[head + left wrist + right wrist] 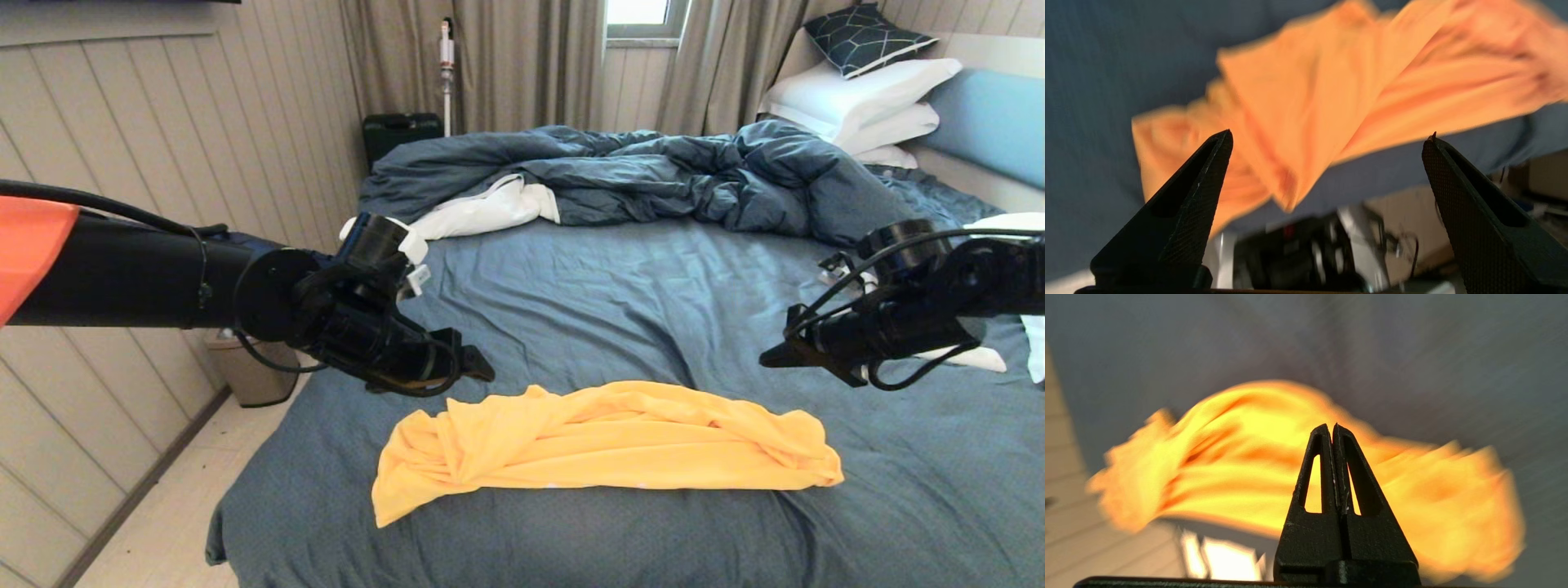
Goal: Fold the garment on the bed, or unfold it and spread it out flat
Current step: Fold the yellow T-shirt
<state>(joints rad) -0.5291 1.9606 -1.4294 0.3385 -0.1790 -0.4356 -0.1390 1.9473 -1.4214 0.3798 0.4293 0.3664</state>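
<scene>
The T-shirt (604,445) is thin, soft cloth, matt, bunched into smooth rolling folds. Under it the bed sheet (653,302) is a finely creased matt fabric, and the duvet (653,175) behind looks like the same soft cotton, heavily rumpled. The left gripper (1327,141) has hard black fingers (1196,192) with a fine woven texture, dull rather than shiny. The right gripper (1332,426) is matt black plastic. The wall (163,106) is pale grooved panelling.
</scene>
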